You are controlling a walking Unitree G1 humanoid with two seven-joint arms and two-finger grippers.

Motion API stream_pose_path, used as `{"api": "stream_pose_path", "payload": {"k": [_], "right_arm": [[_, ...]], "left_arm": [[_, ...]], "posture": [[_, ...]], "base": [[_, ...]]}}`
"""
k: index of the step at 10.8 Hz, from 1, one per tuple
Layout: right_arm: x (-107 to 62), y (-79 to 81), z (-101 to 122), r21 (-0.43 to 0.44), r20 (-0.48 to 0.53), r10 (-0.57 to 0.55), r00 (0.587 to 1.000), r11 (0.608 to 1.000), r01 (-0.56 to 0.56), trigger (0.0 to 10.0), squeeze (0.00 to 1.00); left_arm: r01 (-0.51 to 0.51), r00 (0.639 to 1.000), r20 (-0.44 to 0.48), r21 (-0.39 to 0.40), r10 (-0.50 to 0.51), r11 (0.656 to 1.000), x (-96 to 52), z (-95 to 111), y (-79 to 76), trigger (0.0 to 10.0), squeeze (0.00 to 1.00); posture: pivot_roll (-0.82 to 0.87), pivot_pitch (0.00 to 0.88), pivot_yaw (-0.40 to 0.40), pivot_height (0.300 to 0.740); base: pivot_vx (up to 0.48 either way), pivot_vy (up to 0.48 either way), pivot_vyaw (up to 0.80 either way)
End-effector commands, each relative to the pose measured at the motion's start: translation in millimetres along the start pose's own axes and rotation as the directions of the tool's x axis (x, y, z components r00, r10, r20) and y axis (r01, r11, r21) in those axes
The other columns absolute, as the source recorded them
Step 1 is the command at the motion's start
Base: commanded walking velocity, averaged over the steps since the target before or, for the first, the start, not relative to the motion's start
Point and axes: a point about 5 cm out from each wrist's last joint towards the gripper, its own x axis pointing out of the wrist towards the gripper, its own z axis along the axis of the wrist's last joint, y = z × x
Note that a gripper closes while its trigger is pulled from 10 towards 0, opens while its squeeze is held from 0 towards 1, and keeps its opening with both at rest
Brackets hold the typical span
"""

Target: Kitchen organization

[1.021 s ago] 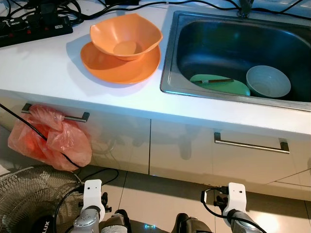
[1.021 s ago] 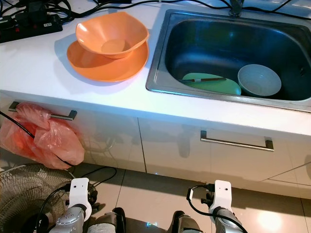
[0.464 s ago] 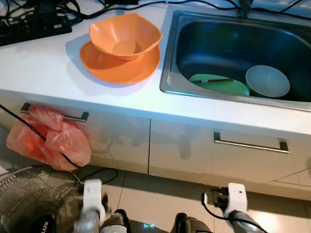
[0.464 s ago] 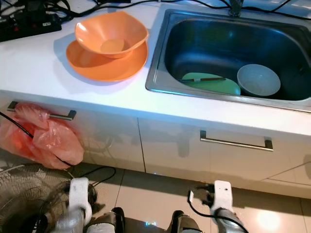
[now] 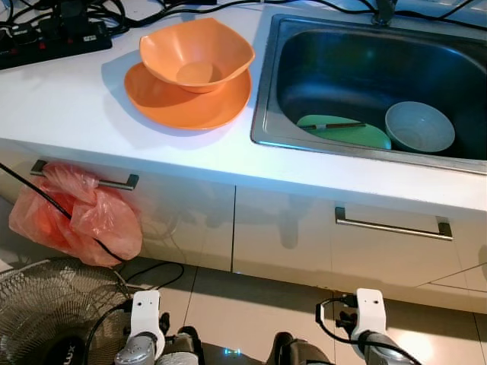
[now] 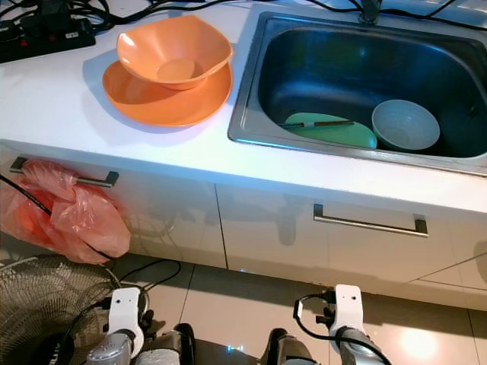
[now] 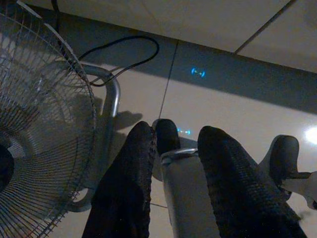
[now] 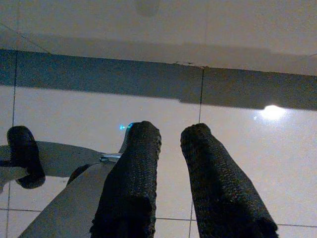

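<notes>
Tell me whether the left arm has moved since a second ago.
Yes. Judged against the fan, the left arm's white wrist mount sits lower, nearer the picture's bottom edge, while the fan barely shifted.

my left gripper has two long black fingers with a finely knurled, pebbled skin, rounded at the tips. my right gripper is the same: a pair of thick, dark textured fingers. from the head views, each wrist carries a white plastic bracket with small dark screw holes, left and right, sitting on silver-grey arm tubes. a thin black cable loops beside my right bracket. below, my lower body looks dark and glossy, with a small blue light reflected on the floor.
</notes>
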Motion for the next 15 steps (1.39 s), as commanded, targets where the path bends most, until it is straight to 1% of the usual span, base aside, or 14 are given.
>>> {"api": "stream_pose_path", "payload": {"k": [1,2,3,4,5,7,10,11,12,13,14,15], "right_arm": [[-1.5,-0.2,-8,0.027,-0.027,-0.006,1.000,1.000,0.007,10.0,0.00],[-1.8,-0.7,-9,0.098,-0.014,-0.054,0.998,0.994,0.055,10.0,0.00],[-2.4,-1.8,-11,0.170,-0.014,-0.115,0.993,0.979,0.116,10.0,0.00],[-2.8,-2.4,-12,0.201,-0.023,-0.155,0.988,0.967,0.156,10.0,0.00],[-2.6,-2.2,-13,0.192,-0.037,-0.158,0.987,0.968,0.162,10.0,0.00],[-2.4,-0.5,-13,0.202,-0.039,-0.150,0.988,0.967,0.154,10.0,0.00],[-2.2,-0.2,-13,0.188,-0.042,-0.129,0.991,0.973,0.135,10.0,0.00],[-2.4,-1.5,-12,0.190,-0.027,-0.142,0.989,0.971,0.145,10.0,0.00],[-3.2,-4.2,-10,0.187,0.010,-0.171,0.985,0.968,0.166,10.0,0.00],[-4.0,-4.7,-5,0.182,0.069,-0.166,0.984,0.972,0.151,10.0,0.00],[-4.5,-5.3,-3,0.168,0.096,-0.164,0.982,0.975,0.146,10.0,0.00],[-5.6,-6.9,-2,0.175,0.120,-0.187,0.975,0.971,0.165,10.0,0.00]], "left_arm": [[-0.008,0.999,-0.032,-0.001,0.008,1.000,-2.2,-8,3.9,10.0,0.00],[-0.010,1.000,0.002,0.014,0.010,1.000,-2.2,-5,4.8,10.0,0.00],[-0.016,0.999,0.033,0.015,0.015,1.000,-2.4,-2,5.3,10.0,0.00],[-0.011,0.999,0.035,0.022,0.010,1.000,-2.2,-2,5.6,10.0,0.00],[0.006,1.000,0.022,0.042,-0.006,0.999,-1.7,-1,5.4,10.0,0.00],[0.012,1.000,0.012,0.056,-0.012,0.998,-1.6,-2,6.1,10.0,0.00],[0.003,1.000,0.016,0.062,-0.004,0.998,-1.8,-2,6.1,10.0,0.00],[-0.006,0.999,0.042,0.053,0.004,0.999,-2.1,0,5.6,10.0,0.00],[-0.039,0.994,0.101,0.022,0.036,0.999,-3.6,2,5.9,10.0,0.00],[-0.057,0.986,0.155,-0.015,0.058,0.998,-5.4,5,6.3,10.0,0.00],[-0.068,0.982,0.176,-0.031,0.073,0.997,-6.3,6,6.9,10.0,0.00],[-0.078,0.969,0.234,-0.011,0.079,0.997,-4.7,20,9.8,10.0,0.00]], "posture": [[0.11,0.223,-0.008,0.740],[0.11,0.219,-0.002,0.740],[0.11,0.217,0.001,0.740],[0.09,0.208,0.009,0.740],[0.08,0.203,0.013,0.740],[0.08,0.197,0.018,0.740],[0.08,0.200,0.015,0.740],[0.08,0.206,0.007,0.740],[0.09,0.218,0.003,0.740],[0.09,0.230,-0.001,0.740],[0.08,0.240,-0.003,0.740],[0.09,0.254,-0.006,0.740]], "base": [[0.000,0.000,0.00],[0.000,0.000,0.00],[0.000,0.000,0.00],[0.000,0.000,0.00],[0.000,0.000,0.00],[0.000,0.000,0.00],[0.000,0.000,0.00],[0.000,0.000,0.00],[0.000,0.000,0.00],[0.000,0.000,0.00],[0.000,0.000,0.00],[0.000,0.000,0.00]]}}
